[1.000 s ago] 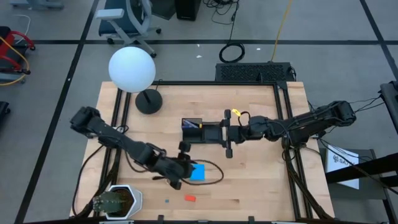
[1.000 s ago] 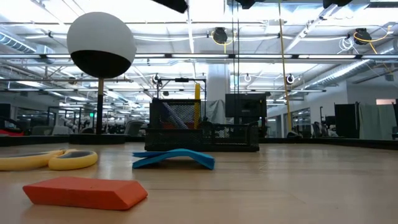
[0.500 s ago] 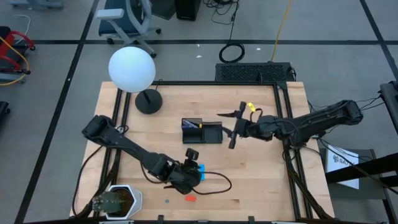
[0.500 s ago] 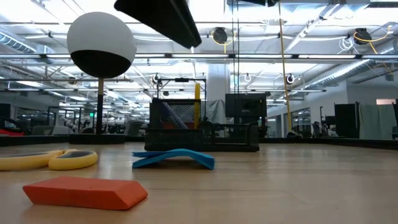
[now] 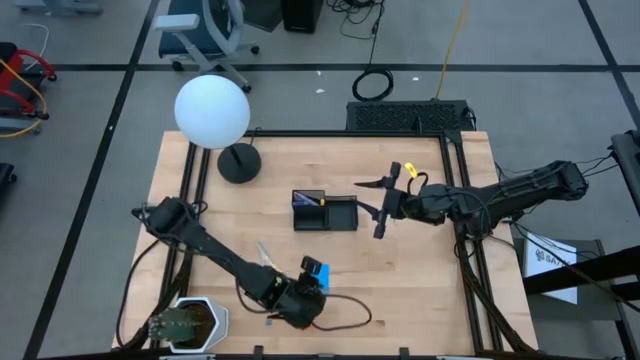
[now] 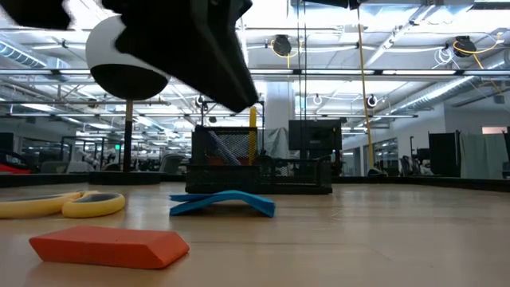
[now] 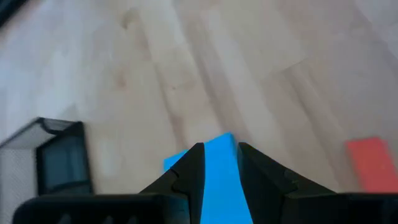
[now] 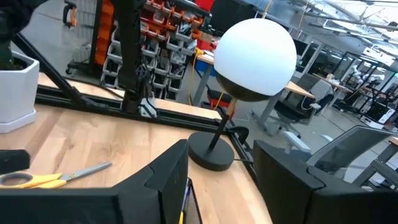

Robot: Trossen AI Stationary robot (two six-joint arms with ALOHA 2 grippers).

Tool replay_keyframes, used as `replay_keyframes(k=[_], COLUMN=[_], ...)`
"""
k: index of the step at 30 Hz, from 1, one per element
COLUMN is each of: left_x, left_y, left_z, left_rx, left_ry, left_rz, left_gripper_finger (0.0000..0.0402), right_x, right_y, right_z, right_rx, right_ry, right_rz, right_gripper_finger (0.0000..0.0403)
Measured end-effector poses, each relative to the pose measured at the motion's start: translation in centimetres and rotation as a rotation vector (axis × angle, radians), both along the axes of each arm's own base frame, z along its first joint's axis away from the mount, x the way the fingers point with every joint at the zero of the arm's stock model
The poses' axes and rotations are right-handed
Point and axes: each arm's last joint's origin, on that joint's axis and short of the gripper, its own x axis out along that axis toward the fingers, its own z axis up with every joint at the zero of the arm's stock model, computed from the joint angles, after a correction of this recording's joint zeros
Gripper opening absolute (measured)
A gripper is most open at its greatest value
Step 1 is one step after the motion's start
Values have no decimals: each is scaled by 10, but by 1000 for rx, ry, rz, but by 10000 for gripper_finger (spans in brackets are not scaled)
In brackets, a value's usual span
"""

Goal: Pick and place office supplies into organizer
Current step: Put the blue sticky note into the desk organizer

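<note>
1. Two grippers are mine; my left gripper [image 5: 308, 290] hangs low at about 6 o'clock on the tabletop [image 5: 420, 290], and between its fingers [image 7: 189, 171] I see the blue note pad [image 7: 219, 168]. I cannot tell whether they press it or only straddle it.
2. In the high view the blue note pad shows just beside that gripper, toward 1 o'clock from it.
3. The red eraser [image 7: 370, 165] lies flat on the wood close to the pad, apart from it.
4. The yellow-handled scissors [image 6: 60, 204] lie flat on the tabletop near the eraser; my left arm covers them from above.
5. The black organizer [image 5: 325, 211] stands near the centre of the tabletop, at 12 o'clock from my left gripper and well apart from it.
6. My right gripper [image 5: 385, 200] hovers at 3 o'clock of the organizer, just beside its end, its fingers [image 8: 163, 180] partly open and empty.
7. The lamp with the white globe [image 5: 212, 111] stands at 10 o'clock of the organizer, near the far edge.
</note>
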Motion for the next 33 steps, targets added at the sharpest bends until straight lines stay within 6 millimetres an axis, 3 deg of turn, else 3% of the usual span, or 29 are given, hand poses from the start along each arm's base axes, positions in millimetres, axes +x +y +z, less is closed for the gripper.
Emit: replay_keyframes(k=[7, 33], left_x=[3, 3], left_y=[-15, -10], left_z=[-24, -39], left_rx=[2, 48], left_ry=[-9, 41], left_rz=[-12, 51], left_gripper_finger=[102, 102], right_x=[0, 0], right_y=[0, 0], right_z=[0, -1], right_rx=[0, -9], right_ry=[0, 12], right_rz=[0, 1], right_gripper_finger=[171, 171])
